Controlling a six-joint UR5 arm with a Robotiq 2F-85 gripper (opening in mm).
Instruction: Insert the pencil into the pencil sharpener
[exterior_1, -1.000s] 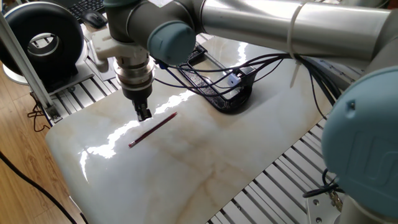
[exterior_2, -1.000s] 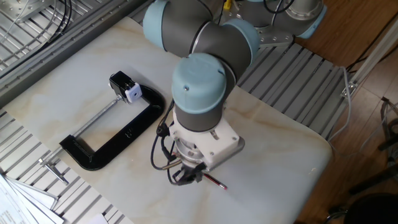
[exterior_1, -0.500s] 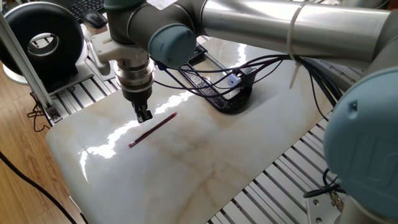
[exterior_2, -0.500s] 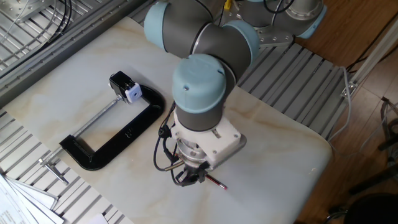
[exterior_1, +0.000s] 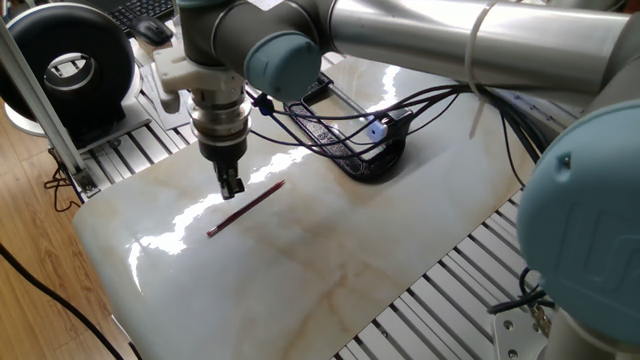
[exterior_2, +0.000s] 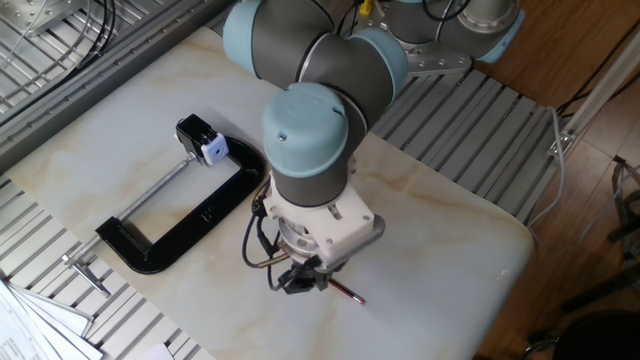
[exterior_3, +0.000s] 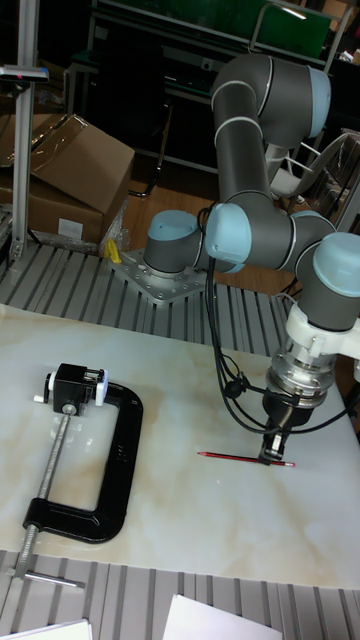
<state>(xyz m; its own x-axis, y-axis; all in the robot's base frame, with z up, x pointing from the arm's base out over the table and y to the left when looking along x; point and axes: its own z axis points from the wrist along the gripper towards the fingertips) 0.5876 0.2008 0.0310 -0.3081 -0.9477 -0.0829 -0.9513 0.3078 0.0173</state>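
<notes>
The dark-red pencil (exterior_1: 247, 209) lies flat on the marble table top (exterior_1: 300, 260), running diagonally. My gripper (exterior_1: 231, 185) points straight down just above it, near one end, and its thin fingers look shut with nothing between them. In the other fixed view the gripper (exterior_2: 298, 280) hides most of the pencil (exterior_2: 348, 294), of which only a short end shows. The tall fixed view shows the gripper (exterior_3: 272, 448) over the right end of the pencil (exterior_3: 238, 457). The pencil sharpener (exterior_2: 205, 142) (exterior_3: 75, 387) (exterior_1: 376, 129) sits held in the jaw end of the black clamp, well away from the gripper.
The big black C-shaped clamp (exterior_2: 190, 225) (exterior_3: 112, 470) (exterior_1: 350, 155) lies flat on the table with its screw rod. Black cables (exterior_1: 330, 125) hang from the arm across it. Slotted aluminium rails (exterior_2: 470, 110) border the slab. A black round device (exterior_1: 70, 60) stands off the table's corner.
The arm's wrist has shifted slightly, and the gripper sits a touch further along above the pencil. The pencil, the clamp and the sharpener have not moved.
</notes>
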